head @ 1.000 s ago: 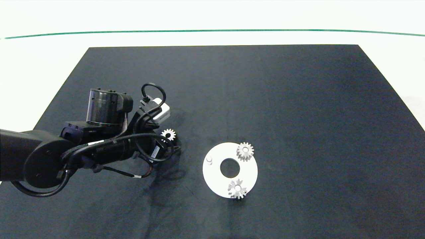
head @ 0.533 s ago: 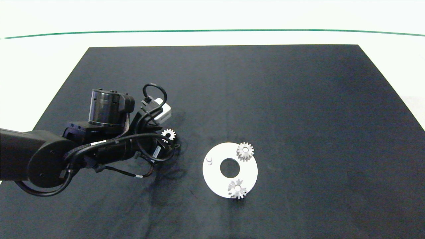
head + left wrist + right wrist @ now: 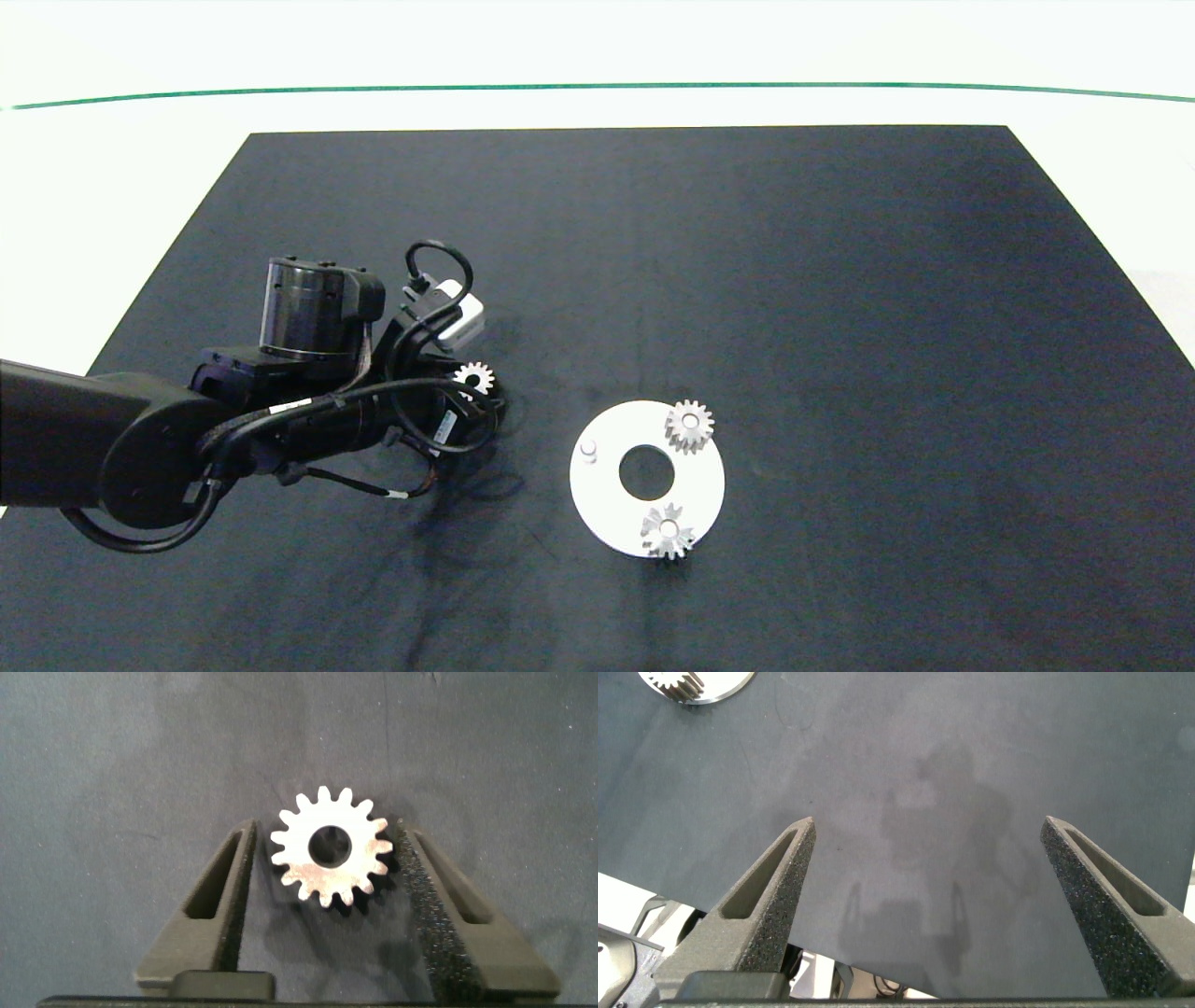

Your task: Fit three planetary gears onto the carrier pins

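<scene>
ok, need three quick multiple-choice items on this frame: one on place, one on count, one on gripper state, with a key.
1. Where is the loose gear?
A. on the mat between the left gripper fingers
B. on the disc
C. under the right gripper

2. How many gears sit on the white disc?
A. none
B. two
C. three

3. The left gripper is:
A. shut on the gear
B. open
C. out of view

Key:
1 A, the left wrist view shows it between the pads.
2 B, one pin stands bare.
3 B, gaps show beside both pads.

Right claw (image 3: 929, 891) spread wide above the dark mat (image 3: 971, 775).
</scene>
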